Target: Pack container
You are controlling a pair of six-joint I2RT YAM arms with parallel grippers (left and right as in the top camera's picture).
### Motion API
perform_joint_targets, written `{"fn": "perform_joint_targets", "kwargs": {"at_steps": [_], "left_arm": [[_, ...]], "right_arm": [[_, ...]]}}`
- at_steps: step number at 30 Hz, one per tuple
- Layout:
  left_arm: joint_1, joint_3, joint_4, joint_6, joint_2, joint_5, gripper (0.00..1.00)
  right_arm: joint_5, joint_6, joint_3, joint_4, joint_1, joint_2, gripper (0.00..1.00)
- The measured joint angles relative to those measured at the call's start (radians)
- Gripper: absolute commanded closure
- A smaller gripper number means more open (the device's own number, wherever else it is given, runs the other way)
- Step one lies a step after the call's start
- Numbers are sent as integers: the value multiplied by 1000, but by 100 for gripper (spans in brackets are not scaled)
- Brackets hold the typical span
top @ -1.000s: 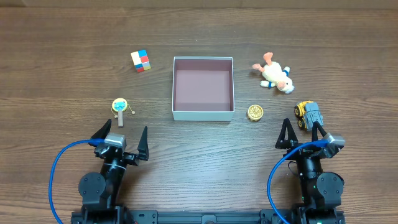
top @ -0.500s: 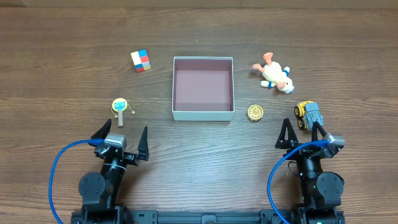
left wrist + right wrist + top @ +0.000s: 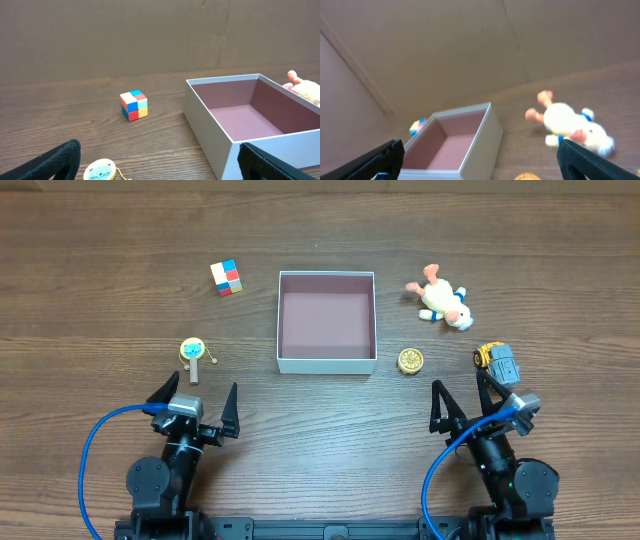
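While both arms sit at the near table edge, overhead shows the left gripper (image 3: 197,400) spread wide, holding nothing. The right gripper (image 3: 461,392) is spread wide too, empty, turned slightly to its left. The container (image 3: 326,320) sits mid-table, open top, pink floor bare. The colored cube (image 3: 227,278) is well left of it at the far side. The cat-face disc (image 3: 195,352) lies near the left gripper, apart from it. The plush toy (image 3: 441,298) lies right of the container. The gold disc (image 3: 410,360) is just beside the container's near right corner, not touching. The toy car (image 3: 497,361) is close by the right gripper's outer finger; I cannot tell if they touch.

Left wrist: both black fingers (image 3: 55,160) at the frame's bottom corners, wide gap, nothing between. Container (image 3: 240,120) ahead right, cube (image 3: 133,105) ahead left, cat-face disc (image 3: 102,171) at the bottom edge, plush toy (image 3: 305,87) past the container's far wall.

Right wrist: tilted, blurry view. Fingers (image 3: 600,162) wide, empty. Container (image 3: 452,145) ahead left, plush toy (image 3: 570,122) ahead right, gold disc (image 3: 525,176) cut by the bottom edge.
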Motion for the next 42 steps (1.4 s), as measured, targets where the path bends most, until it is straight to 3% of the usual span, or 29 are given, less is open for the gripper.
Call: {"fn": "perform_joint_targets", "kwargs": {"at_steps": [9,22,28,42], "left_arm": [[0,0,0,0,0,0,0],[0,-1,3,0,0,0,0],[0,-1,2,0,0,0,0],[0,-1,2,0,0,0,0]], "right_arm": [[36,-168,484,-341,0,228,0],[282,-354,1379,-1150,0,982,0],[346,-381,1471,-1319,0,1177,0],[371,-485,1472,-1323,-2,1460,0]]}}
